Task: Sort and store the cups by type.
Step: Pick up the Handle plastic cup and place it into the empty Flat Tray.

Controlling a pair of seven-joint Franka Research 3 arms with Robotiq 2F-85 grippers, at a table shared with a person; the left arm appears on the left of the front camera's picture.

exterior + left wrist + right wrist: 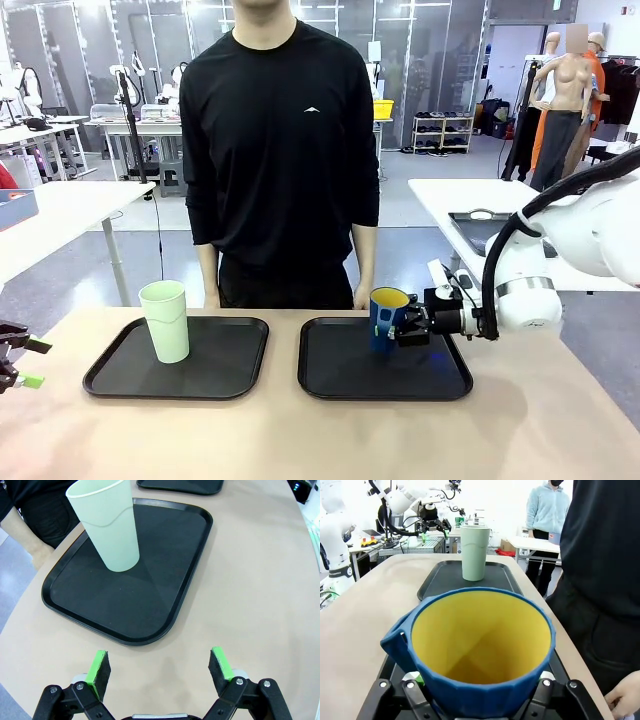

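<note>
Presently catalogued: ribbed dark blue mug (387,318), yellow inside, handled, clamped by the right gripper (405,325) above the right black tray (385,372); smooth tapered mint tumbler (166,320) upright at the left tray's (180,375) ten o'clock; left gripper (160,667) spread open, empty.

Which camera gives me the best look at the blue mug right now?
The right wrist view: the blue mug sits close up in the right tool, showing its yellow inside and handle. The front view shows it small but whole, upright over the right-hand tray, the tool's fingers shut on it. The left wrist view looks at the mint-green tumbler instead.
</note>
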